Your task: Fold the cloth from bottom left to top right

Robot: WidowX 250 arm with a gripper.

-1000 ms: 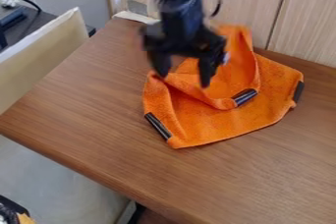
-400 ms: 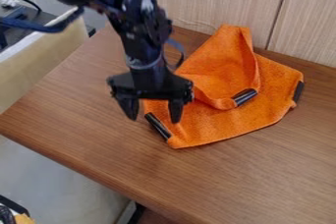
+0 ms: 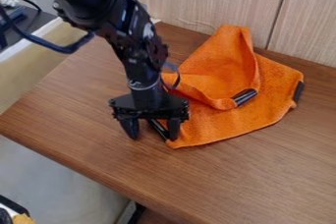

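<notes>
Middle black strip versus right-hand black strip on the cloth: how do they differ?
The middle strip lies over the cloth, the right-hand strip at its outer edge. The middle strip shows pale streaks; the right-hand strip looks plain dark. Both are black and lean the same way.

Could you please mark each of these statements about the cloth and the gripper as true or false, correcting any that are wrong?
1. The orange cloth lies on the wooden table. True.
2. The gripper is at the cloth's lower left corner in the view. True.
3. The gripper's fingers are closed together. False: they stand apart.
4. The cloth is spread flat and smooth. False: it is bunched and partly folded over itself, with a raised peak toward the wooden panel.
5. A black strip sits at the cloth's right edge. True.
6. The cloth hangs off the table's near edge. False: it lies well back from that edge.
</notes>
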